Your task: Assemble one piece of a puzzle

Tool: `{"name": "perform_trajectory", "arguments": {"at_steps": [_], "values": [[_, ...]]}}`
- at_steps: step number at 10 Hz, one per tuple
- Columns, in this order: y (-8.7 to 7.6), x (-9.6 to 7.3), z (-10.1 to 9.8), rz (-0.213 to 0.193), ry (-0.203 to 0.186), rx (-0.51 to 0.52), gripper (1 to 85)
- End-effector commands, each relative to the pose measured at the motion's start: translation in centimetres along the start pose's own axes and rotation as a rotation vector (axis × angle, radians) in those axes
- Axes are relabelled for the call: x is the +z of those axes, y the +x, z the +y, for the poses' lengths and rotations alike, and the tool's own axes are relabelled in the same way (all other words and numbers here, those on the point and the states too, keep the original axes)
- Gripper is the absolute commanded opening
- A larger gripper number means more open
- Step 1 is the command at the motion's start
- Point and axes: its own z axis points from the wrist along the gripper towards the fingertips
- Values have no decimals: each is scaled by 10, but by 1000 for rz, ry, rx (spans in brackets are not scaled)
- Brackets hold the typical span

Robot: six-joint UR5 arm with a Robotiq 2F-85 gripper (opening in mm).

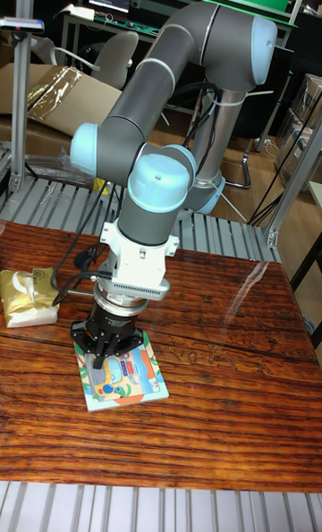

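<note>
A square puzzle board (125, 380) with a colourful cartoon picture lies on the wooden table (215, 389), near its front left. My gripper (105, 358) points straight down over the board's upper left part, fingertips at or just above its surface. The black fingers (97, 350) are close together. Whether a puzzle piece sits between them is hidden by the gripper body, and no loose piece shows elsewhere.
A yellow and white packet (27, 297) lies at the table's left edge, just left of the gripper. Cables (72, 268) hang from the wrist toward it. Behind the table are a metal rail surface, chairs and a green bench.
</note>
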Motion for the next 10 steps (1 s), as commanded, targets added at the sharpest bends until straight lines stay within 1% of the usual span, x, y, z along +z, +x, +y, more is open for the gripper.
{"name": "perform_trajectory", "arguments": {"at_steps": [1, 3, 4, 6, 7, 9, 10], "values": [[-3, 3, 2, -13, -11, 5, 13], [-2, 3, 3, -13, -10, 7, 13], [-1, 0, 3, -4, -6, 8, 13], [3, -12, 2, 30, 3, 10, 13], [3, -14, 0, 32, 0, 5, 13], [1, -17, -7, 26, 20, -6, 13], [-2, -22, -10, 18, 12, -23, 13]]}}
